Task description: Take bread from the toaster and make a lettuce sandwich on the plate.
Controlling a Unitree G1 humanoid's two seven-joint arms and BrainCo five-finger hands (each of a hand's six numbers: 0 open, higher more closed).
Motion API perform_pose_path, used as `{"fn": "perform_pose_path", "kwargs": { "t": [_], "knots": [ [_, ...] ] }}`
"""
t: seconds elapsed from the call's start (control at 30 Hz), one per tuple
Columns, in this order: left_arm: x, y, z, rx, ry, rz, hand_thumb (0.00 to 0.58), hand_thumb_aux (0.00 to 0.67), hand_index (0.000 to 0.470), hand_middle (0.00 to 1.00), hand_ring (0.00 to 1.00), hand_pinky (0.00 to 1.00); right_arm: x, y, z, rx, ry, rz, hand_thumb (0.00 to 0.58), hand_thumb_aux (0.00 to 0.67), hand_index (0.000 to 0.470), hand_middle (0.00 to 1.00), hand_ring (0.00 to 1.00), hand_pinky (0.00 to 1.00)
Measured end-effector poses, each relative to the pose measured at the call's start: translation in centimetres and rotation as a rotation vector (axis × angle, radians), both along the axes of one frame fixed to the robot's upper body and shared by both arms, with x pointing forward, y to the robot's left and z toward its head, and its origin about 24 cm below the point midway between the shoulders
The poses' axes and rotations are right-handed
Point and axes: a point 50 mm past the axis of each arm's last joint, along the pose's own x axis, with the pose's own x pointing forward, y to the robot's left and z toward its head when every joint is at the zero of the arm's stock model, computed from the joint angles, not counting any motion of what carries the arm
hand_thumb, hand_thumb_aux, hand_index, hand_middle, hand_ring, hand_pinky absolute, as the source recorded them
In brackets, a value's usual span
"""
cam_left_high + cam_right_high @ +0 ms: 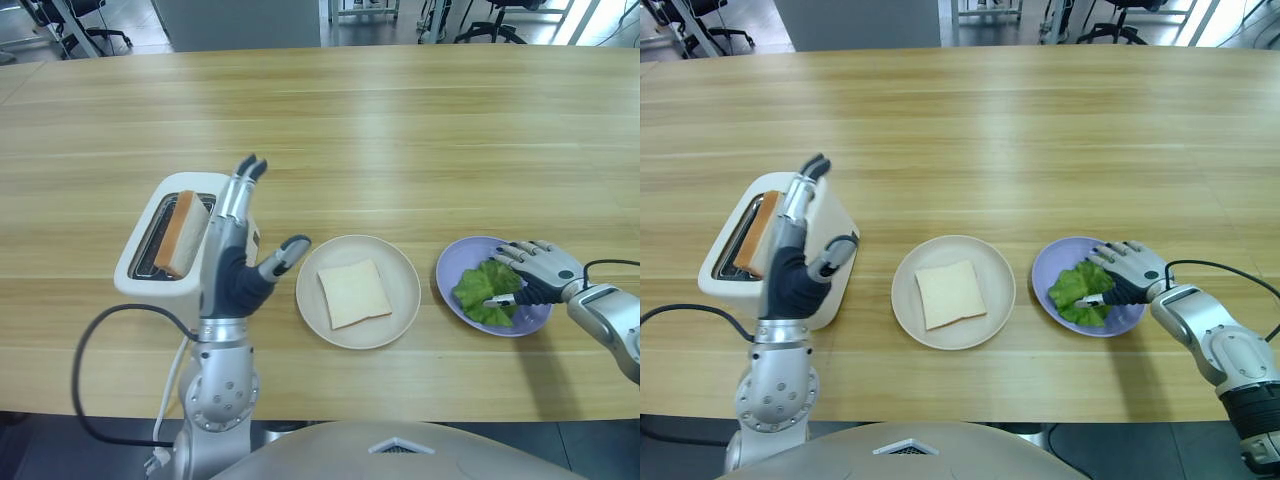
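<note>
holding left hand (232,265) upright just beside toaster (137,272), fingers straight and apart, gripping nothing. shows one bread slice (182,235) standing tilted in the toaster slot, sticking up above the top. has a second slice (353,293) lying flat on the cream plate (398,262) at mid table (400,130). rests right hand (540,268) over the purple dish (450,266) further right, fingers open at the lettuce (478,290), leaf lying in the dish. trails a black cord (85,350) from toaster past the near table edge.
</note>
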Motion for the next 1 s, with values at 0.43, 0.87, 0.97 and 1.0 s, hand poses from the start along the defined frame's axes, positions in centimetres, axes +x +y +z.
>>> {"fn": "perform_pose_path", "kwargs": {
  "t": [0.43, 0.87, 0.97, 1.0],
  "knots": [
    [-0.4, 5.1, 3.9, 0.072, -0.217, 0.155, 0.0, 0.0, 0.0, 0.0, 0.0, 0.0, 0.4, -0.3, -0.4, 0.009, -0.033, 0.013, 0.58, 0.67, 0.46, 0.0, 0.0, 0.0],
    [-2.8, 14.0, 0.3, 0.547, 0.322, 0.526, 0.0, 0.0, 0.0, 0.0, 0.0, 0.0, 0.6, 2.7, 3.9, 0.262, -0.287, 0.102, 0.58, 0.67, 0.46, 0.0, 0.0, 0.0],
    [-3.3, 14.9, -2.3, 0.599, 0.507, 0.537, 0.0, 0.0, 0.0, 0.0, 0.0, 0.0, 0.4, 4.9, 5.7, 0.38, -0.371, 0.156, 0.58, 0.67, 0.46, 0.0, 0.0, 0.0],
    [-3.4, 14.8, -2.9, 0.604, 0.54, 0.522, 0.0, 0.0, 0.0, 0.0, 0.0, 0.0, 0.4, 5.6, 6.0, 0.412, -0.386, 0.166, 0.58, 0.67, 0.46, 0.0, 0.0, 0.0]
  ]
}}
